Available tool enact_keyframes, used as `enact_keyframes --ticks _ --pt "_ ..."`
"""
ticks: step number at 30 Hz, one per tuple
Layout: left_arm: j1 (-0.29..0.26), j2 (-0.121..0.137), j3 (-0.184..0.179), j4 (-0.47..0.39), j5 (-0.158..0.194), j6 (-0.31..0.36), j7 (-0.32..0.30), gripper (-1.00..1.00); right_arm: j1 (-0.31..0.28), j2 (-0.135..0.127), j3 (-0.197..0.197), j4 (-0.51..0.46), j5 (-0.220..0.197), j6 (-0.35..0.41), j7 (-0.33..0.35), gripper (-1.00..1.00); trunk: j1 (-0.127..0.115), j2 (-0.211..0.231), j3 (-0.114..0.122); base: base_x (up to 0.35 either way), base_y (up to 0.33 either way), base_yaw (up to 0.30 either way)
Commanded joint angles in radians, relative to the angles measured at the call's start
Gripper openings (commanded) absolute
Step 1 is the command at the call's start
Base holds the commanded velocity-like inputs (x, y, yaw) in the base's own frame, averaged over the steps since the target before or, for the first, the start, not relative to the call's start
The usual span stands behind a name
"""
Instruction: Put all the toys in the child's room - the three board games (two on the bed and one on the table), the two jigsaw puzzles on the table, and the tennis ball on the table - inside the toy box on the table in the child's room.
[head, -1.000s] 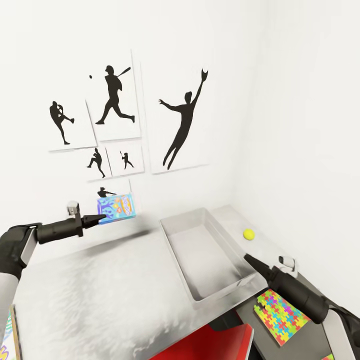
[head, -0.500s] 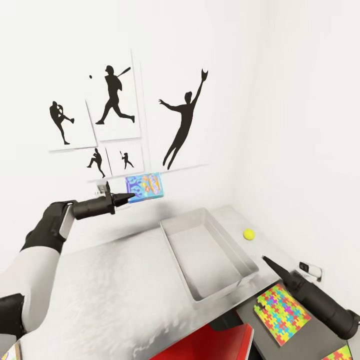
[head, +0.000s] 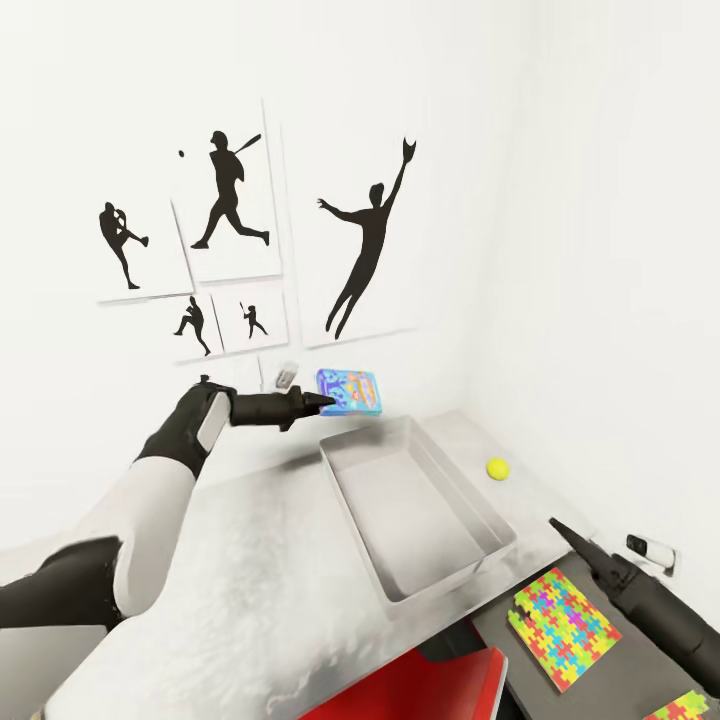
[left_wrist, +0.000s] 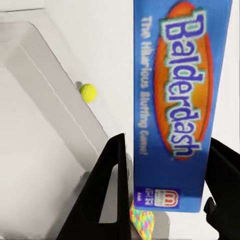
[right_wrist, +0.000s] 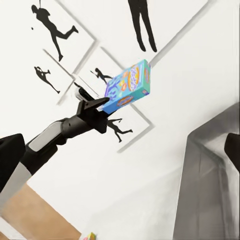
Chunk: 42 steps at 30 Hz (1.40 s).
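Head view is showing the left gripper (head: 322, 401) clamping the blue board game (head: 349, 391) by one end, hanging it in the air just above the far rim of the toy box (head: 436, 455), which is sitting on the pale table (head: 230, 560). Tennis ball (head: 498, 468) is lying beside the box, jigsaw puzzle (head: 563, 628) on the darker section. Right gripper (head: 556, 526) is hovering near that puzzle, fingers looking spread wide open, gripping nothing.
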Motion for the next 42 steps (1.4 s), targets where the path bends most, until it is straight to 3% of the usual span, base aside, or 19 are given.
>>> enact_keyframes --ticks 1,4,7,9,18,24,31,42 --pt "-0.009 -0.007 0.006 0.014 -0.001 0.004 0.007 -1.0 0.003 0.0 -0.009 0.0 -0.005 0.008 0.002 1.0 0.001 -0.002 -0.002 0.0 0.0 0.0" --pt "-0.029 -0.035 0.008 0.047 0.0 0.003 0.043 -1.0 0.014 -0.001 -0.038 0.0 -0.009 0.011 0.017 1.0 0.001 -0.002 -0.002 0.0 0.0 0.0" --pt "-0.038 -0.074 0.01 0.064 0.001 0.002 0.089 -1.0 0.021 -0.001 -0.062 -0.001 -0.011 0.014 0.074 1.0 0.001 -0.002 -0.002 0.0 0.0 0.0" --pt "-0.04 -0.084 0.012 0.068 0.001 0.002 0.106 -1.0 0.022 -0.001 -0.072 -0.001 -0.01 0.016 0.103 1.0 0.001 -0.002 -0.002 0.0 0.0 0.0" --pt "-0.042 -0.096 0.036 0.13 0.001 0.0 0.127 -1.0 0.023 0.0 -0.133 -0.001 -0.009 0.062 0.138 1.0 0.001 -0.002 -0.002 0.0 0.0 0.0" --pt "-0.042 -0.097 0.038 0.158 -0.001 -0.001 0.143 -1.0 0.023 0.0 -0.14 -0.002 -0.007 0.067 0.14 1.0 0.001 -0.002 -0.005 0.0 0.0 0.0" --pt "-0.042 -0.128 0.038 0.187 0.002 -0.001 0.214 -1.0 0.023 0.0 -0.141 -0.002 -0.007 0.068 0.141 1.0 0.001 -0.002 -0.014 0.0 0.0 0.0" --pt "-0.042 -0.142 0.039 0.191 0.002 -0.003 0.227 -1.0 0.023 -0.001 -0.141 -0.002 -0.012 0.099 0.168 1.0 0.001 -0.002 -0.032 0.0 0.0 0.0"
